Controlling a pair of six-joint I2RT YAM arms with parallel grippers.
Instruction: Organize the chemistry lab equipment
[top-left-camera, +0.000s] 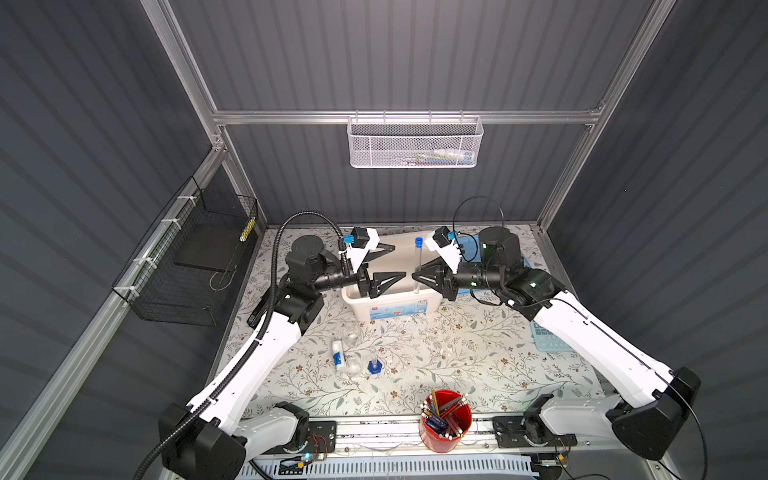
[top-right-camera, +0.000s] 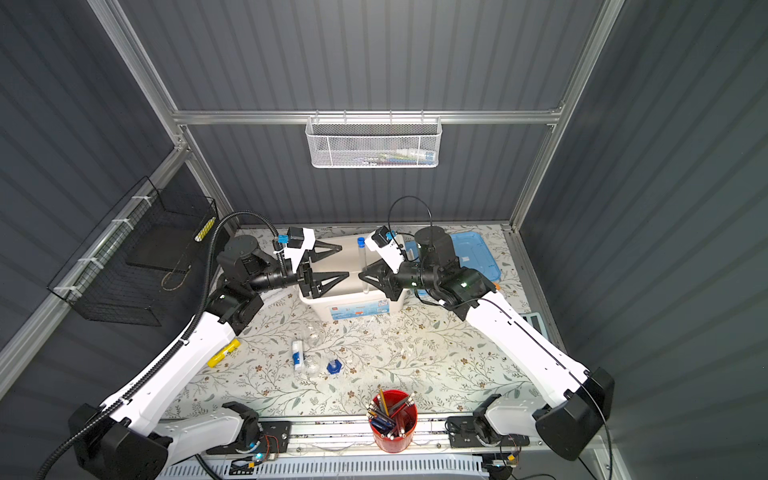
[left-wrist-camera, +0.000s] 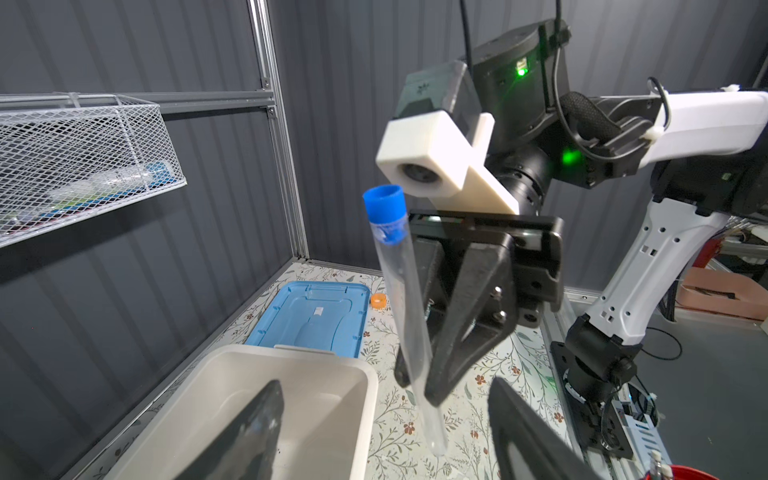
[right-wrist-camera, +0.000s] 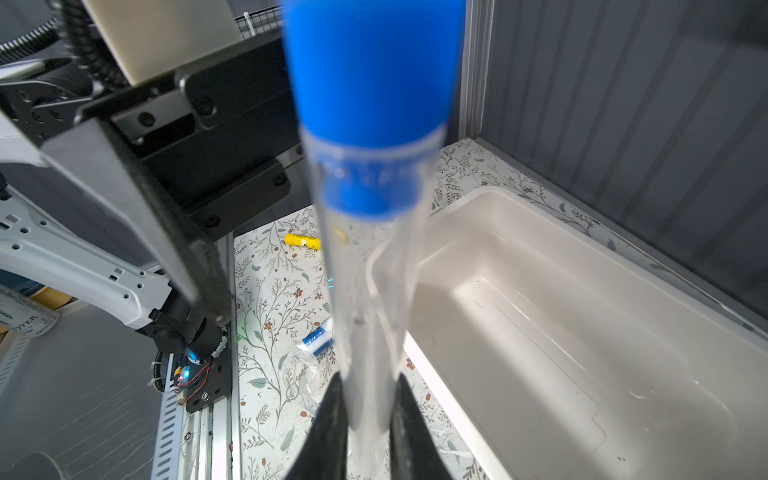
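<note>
Left gripper (top-left-camera: 399, 261) gaping over the bin (top-left-camera: 386, 312), right gripper (top-left-camera: 414, 275) clamping a capped tube (top-left-camera: 418, 259).

The left jaws are standing wide apart and empty, just beside the tube. The tube is hanging upright over the bin's right end, capped end up, pinched low on its glass by the right fingers (right-wrist-camera: 328, 428). The cylinder (top-left-camera: 375, 365) is standing on the table (top-left-camera: 457, 353) in front of the bin. Gripped so low on slick glass, the tube could be pivoting or slipping at any jolt. A left jaw closing off-centre could knock it, and letting go this high risks cracking it or bouncing it past the rim.
</note>
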